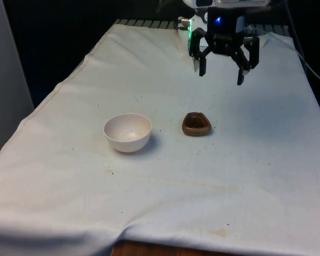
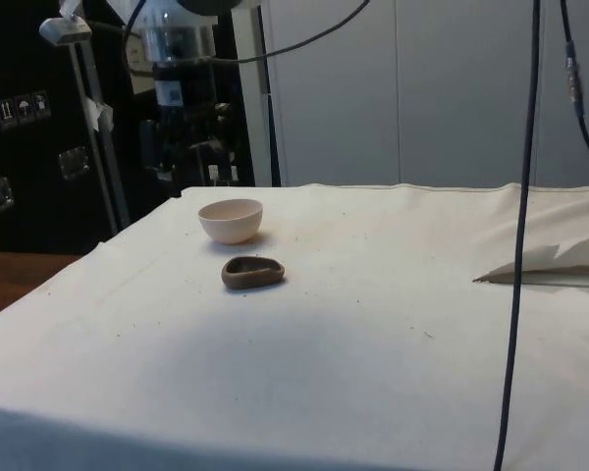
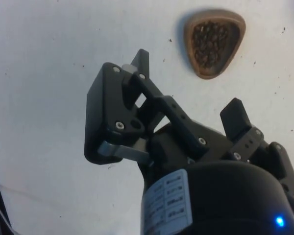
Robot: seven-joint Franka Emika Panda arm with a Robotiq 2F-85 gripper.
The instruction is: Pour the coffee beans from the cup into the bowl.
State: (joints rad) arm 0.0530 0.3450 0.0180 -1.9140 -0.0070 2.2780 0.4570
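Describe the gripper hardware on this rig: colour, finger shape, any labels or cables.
The gripper is matte black with two angular fingers on jointed linkage bars fixed with silver screws. Its round black body carries a white printed label, text unreadable. Above it in the front view sits white arm housing. In the side view, dark cables loop from the arm's upper end.

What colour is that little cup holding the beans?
Brown, like wood; the cup shows best in the front view.

Bowl at front view's left of cup, near, apart, on table
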